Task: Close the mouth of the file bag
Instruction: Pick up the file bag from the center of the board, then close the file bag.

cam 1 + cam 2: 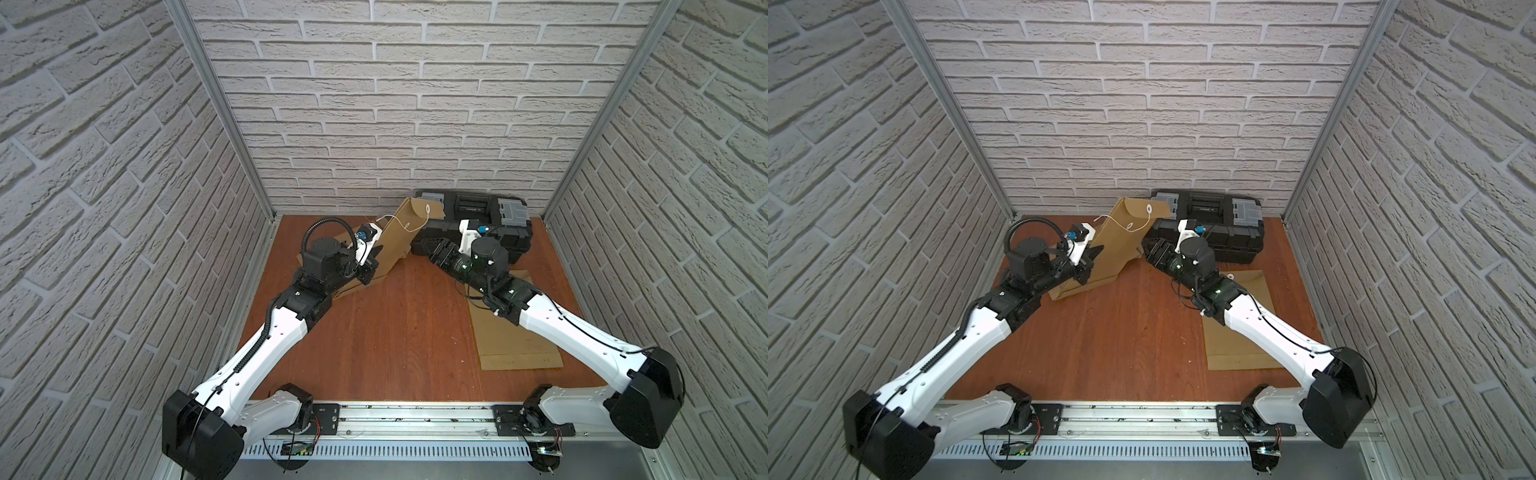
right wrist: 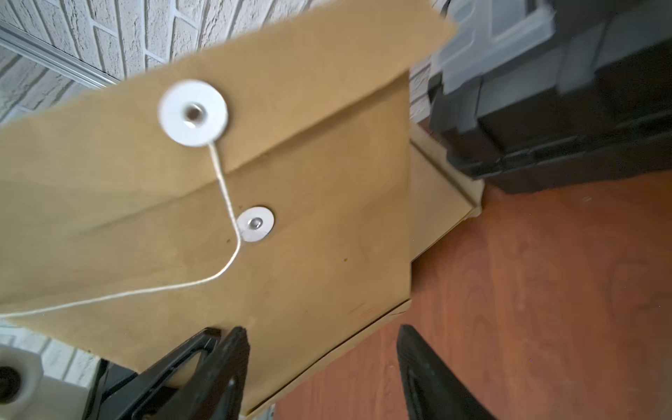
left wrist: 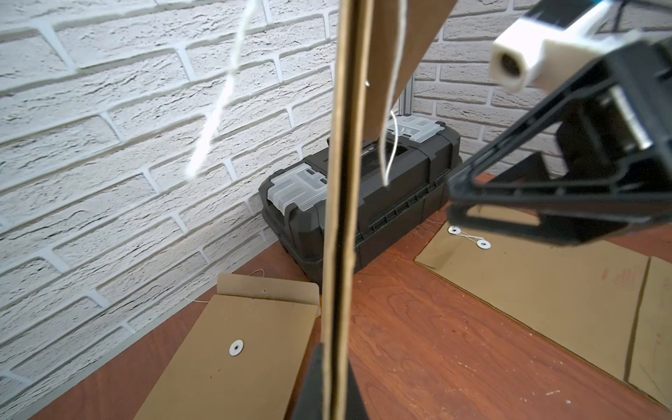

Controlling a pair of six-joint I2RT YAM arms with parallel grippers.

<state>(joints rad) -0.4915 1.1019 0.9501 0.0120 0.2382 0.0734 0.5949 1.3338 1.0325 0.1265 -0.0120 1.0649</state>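
kraft file bag (image 2: 309,262), round white discs (image 2: 193,112), thin string (image 2: 225,192)

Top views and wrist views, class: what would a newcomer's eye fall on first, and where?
First, the brown file bag, held up on end at the back of the table by the shut left gripper clamped on its edge. Next, its loose white string trailing from the flap's disc, with the open right gripper close beside the bag. Behind, a black toolbox sits against the brick wall.
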